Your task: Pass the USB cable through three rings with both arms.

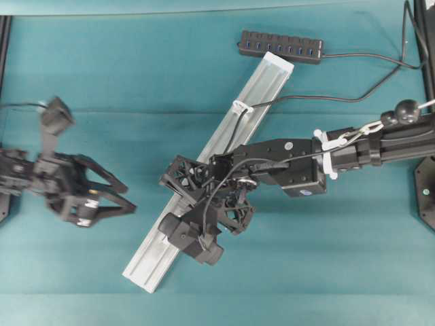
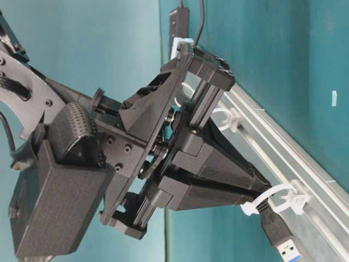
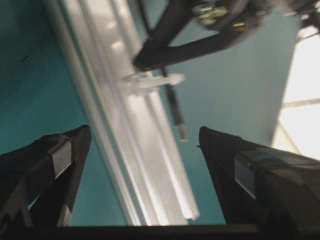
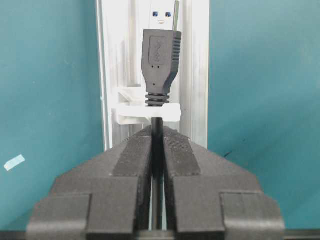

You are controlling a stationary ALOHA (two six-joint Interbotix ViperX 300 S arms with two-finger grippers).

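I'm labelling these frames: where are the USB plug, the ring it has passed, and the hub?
USB plug [image 4: 161, 55], right wrist view, black housing.
Ring [image 4: 146, 113], right wrist view, white front band.
Hub [image 1: 280, 47], overhead view, top face.

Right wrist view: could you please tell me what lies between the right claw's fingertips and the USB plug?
In the right wrist view, a white ring on the rail sits between the right claw and the USB plug, with the cable passing through it.

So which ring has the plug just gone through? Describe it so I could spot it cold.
Find the silver rail lying diagonally on the teal table. The ring is the white clip right at the tips of the right gripper. Unlike the other clips, it has the black USB plug poking out just past it.
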